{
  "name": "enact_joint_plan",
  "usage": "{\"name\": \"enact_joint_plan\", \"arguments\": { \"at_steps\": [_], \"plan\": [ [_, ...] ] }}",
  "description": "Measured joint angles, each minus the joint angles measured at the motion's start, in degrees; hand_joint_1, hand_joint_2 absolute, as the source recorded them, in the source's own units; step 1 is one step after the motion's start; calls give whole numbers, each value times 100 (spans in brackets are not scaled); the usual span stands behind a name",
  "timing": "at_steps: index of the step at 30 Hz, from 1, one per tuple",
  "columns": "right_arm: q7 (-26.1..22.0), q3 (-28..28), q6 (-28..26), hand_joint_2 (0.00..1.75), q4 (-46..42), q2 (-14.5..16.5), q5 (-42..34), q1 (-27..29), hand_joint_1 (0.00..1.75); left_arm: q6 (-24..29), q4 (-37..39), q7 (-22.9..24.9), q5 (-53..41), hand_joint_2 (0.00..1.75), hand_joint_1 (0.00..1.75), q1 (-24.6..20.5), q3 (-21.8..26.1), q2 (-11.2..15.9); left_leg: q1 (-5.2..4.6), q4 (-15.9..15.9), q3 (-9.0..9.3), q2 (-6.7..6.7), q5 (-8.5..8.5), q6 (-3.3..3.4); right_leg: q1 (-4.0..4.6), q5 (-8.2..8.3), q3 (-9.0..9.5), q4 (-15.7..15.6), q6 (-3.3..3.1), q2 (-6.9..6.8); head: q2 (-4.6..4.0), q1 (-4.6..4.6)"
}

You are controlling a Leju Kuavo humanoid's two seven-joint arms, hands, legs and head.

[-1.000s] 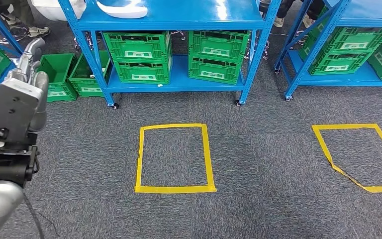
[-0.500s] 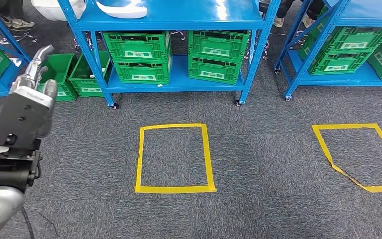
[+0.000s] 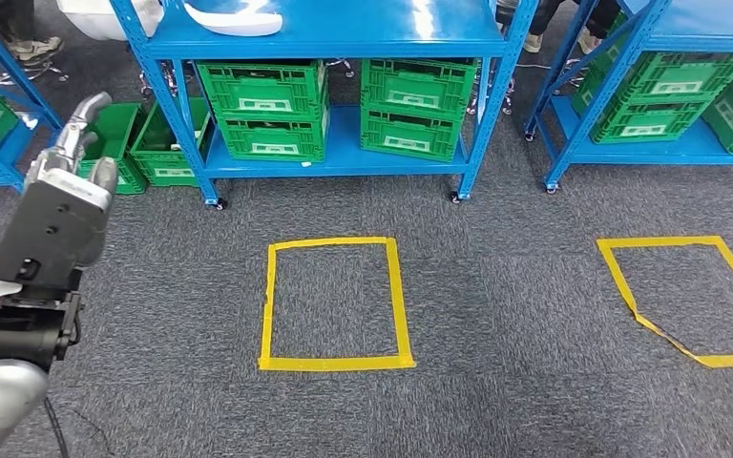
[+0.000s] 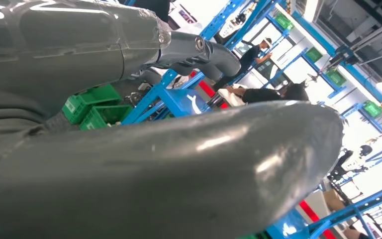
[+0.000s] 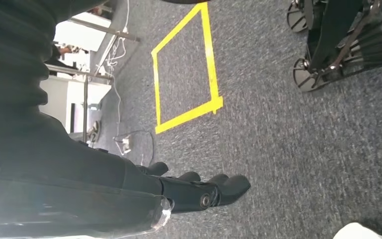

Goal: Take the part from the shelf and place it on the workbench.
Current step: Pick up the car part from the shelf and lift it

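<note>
The left hand [image 3: 74,157] is raised, empty, fingers apart, and should reach high and level toward the white part [image 3: 234,19] on the blue shelf [image 3: 344,29].

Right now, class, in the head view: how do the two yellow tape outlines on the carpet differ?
The middle tape outline is a neat, complete rectangle; the right tape outline is skewed, and the picture's edge cuts it off. The middle outline's strips run straight; the right outline's near-left side kinks and looks ragged. The middle one lies before the blue shelf; the right one before the neighbouring rack. Both are yellow tape on grey carpet.
</note>
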Motion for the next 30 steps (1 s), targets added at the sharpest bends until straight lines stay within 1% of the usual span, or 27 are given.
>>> {"name": "enact_joint_plan", "arguments": {
  "at_steps": [1, 3, 4, 5, 6, 8, 9, 10, 11, 12, 13, 14, 15, 16, 17, 19, 20, 21, 22, 23, 24, 25, 26, 27, 28, 29, 30],
  "plan": [
    [0, -2, 0, 175, 0, 0, 0, -5, 0, 1, -4, 0, 0, 0, 0, 3, 0, -1, 12, -37, 39, 15, -2, 18, -6, -101, -136, 245, 15, -48, 0, 9],
    [0, -10, 2, 175, 1, 6, 0, -9, 0, 1, -10, 0, 0, 0, 0, 16, -8, -3, 11, -53, 76, 40, -22, 32, -26, -366, -548, 926, 48, -114, 0, 31],
    [0, -15, 2, 175, 2, 9, 0, -4, 0, 1, -11, 0, 0, 0, 0, 26, -15, -3, 11, -52, 94, 48, -41, 30, -35, -441, -749, 1206, 64, -127, 0, 35],
    [0, -20, 3, 175, 2, 12, 0, 5, 0, 1, -11, 0, 0, 0, 0, 34, -24, -4, 14, -51, 121, 53, -65, 19, -41, -415, -878, 1328, 77, -139, 0, 39],
    [0, -24, 3, 175, 1, 12, 0, 13, 0, 1, -11, 0, 0, 0, 0, 38, -30, -4, 18, -50, 161, 56, -97, 3, -46, -267, -913, 1254, 82, -151, 0, 43],
    [0, -29, 3, 175, 0, 8, 1, 23, 0, 1, -11, 0, 0, 0, 0, 44, -37, -4, 34, -56, 275, 68, -188, -47, -44, 233, -752, 656, 64, -184, 0, 45],
    [-1, -30, 3, 175, 1, 8, 1, 23, 0, 1, -10, 0, -1, 0, 0, 44, -39, -5, 40, -60, 331, 78, -230, -76, -28, 377, -663, 372, 42, -205, 0, 46],
    [-1, -31, 4, 175, 1, 10, 2, 18, 0, 1, -12, 0, -1, 0, 0, 44, -39, -3, 40, -63, 360, 86, -268, -114, -9, 435, -585, 129, 4, -226, 0, 59],
    [-2, -31, 4, 175, 2, 12, 2, 16, 0, 1, -14, 2, -2, 0, 0, 50, -40, -2, 35, -74, 386, 96, -296, -154, 9, 390, -552, 28, -42, -239, 0, 67],
    [-2, -33, 5, 175, 3, 15, 4, 15, 0, 2, -17, 2, -3, 0, 0, 54, -40, 2, 29, -70, 410, 96, -307, -190, 20, 330, -536, -28, -94, -241, 0, 72],
    [-2, -35, 4, 175, 3, 15, 5, 15, 0, 3, -25, 3, -3, 0, 0, 57, -38, 8, 24, -58, 424, 98, -319, -226, 14, 312, -491, -82, -145, -229, 0, 73],
    [-2, -38, 4, 175, 3, 14, 7, 17, 0, 3, -30, 4, -4, 0, 0, 60, -37, 14, 26, 9, 426, 89, -320, -253, 2, 293, -445, -96, -187, -210, 0, 53],
    [-2, -40, 4, 175, 2, 12, 7, 15, 0, 4, -36, 2, -5, 0, 0, 54, -34, 23, 33, 173, 357, 66, -324, -273, -9, 268, -383, -124, -223, -192, 0, 28],
    [-2, -43, 3, 175, 1, 9, 8, 9, 0, 4, -40, 2, -6, 0, 0, 50, -33, 31, 38, 437, 208, 44, -359, -292, -20, 245, -315, -154, -252, -173, 0, 5],
    [-2, -45, 4, 175, -1, 8, 8, 5, 0, 5, -40, 1, -7, 0, 0, 52, -33, 37, 45, 793, -26, 20, -432, -309, -24, 211, -254, -180, -275, -158, 0, -19],
    [-2, -50, 4, 175, -2, 9, 9, 5, 0, 4, -40, 2, -8, 0, 0, 66, -36, 43, 50, 1450, -580, 5, -680, -333, -24, 118, -136, -199, -292, -126, 0, -53],
    [-2, -52, 5, 175, -2, 10, 9, 10, 0, 4, -39, 2, -8, 0, 0, 75, -37, 45, 51, 1601, -799, 6, -769, -338, -24, 55, -60, -201, -288, -108, 0, -65],
    [-2, -55, 5, 175, -2, 11, 9, 18, 0, 3, -39, 2, -8, 0, 0, 81, -37, 45, 51, 1583, -934, 9, -767, -337, -24, -14, 31, -201, -282, -91, 0, -76],
    [-2, -58, 7, 175, -2, 14, 9, 24, 0, 3, -39, 2, -8, 0, 0, 84, -37, 46, 51, 1406, -988, 11, -636, -330, -25, -90, 135, -201, -271, -73, 0, -87],
    [-2, -61, 9, 175, -2, 18, 10, 28, 0, 2, -39, 3, -9, 0, 0, 85, -37, 49, 52, 1113, -990, 11, -350, -317, -25, -171, 241, -202, -255, -59, 0, -99],
    [-2, -64, 12, 175, -1, 21, 13, 31, 0, 2, -37, 4, -9, 0, 0, 95, -38, 51, 46, 815, -984, 9, 10, -297, -23, -256, 340, -190, -230, -47, 0, -108],
    [-2, -67, 15, 175, -1, 25, 15, 31, 0, -1, -33, 9, -8, 0, 0, 105, -41, 54, 35, 588, -963, 9, 276, -261, -21, -331, 402, -185, -197, -31, 0, -115],
    [-2, -69, 16, 175, -2, 26, 16, 29, 0, -3, -32, 17, -8, 0, 0, 117, -43, 60, 19, 453, -955, 5, 474, -220, -21, -395, 441, -189, -157, -23, 0, -115],
    [-2, -70, 18, 175, -1, 25, 18, 27, 0, -4, -33, 25, -8, 0, 0, 124, -43, 66, 3, 417, -953, 1, 527, -177, -21, -432, 468, -188, -118, -19, 0, -112],
    [-2, -72, 20, 175, -1, 24, 17, 19, 0, -5, -37, 32, -8, 0, 0, 117, -41, 71, -4, 416, -924, -1, 486, -135, -23, -435, 470, -183, -83, -16, 0, -109],
    [-2, -73, 21, 175, -1, 22, 18, 11, 0, -5, -46, 35, -10, 0, 0, 111, -38, 76, 1, 396, -884, -3, 482, -103, -25, -408, 454, -106, -53, -30, 0, -101],
    [-2, -73, 23, 175, 0, 22, 21, 1, 0, -5, -54, 38, -11, 0, 0, 104, -37, 77, 11, 367, -823, 3, 450, -72, -24, -359, 382, 78, -24, -51, 0, -92]
  ]
}}
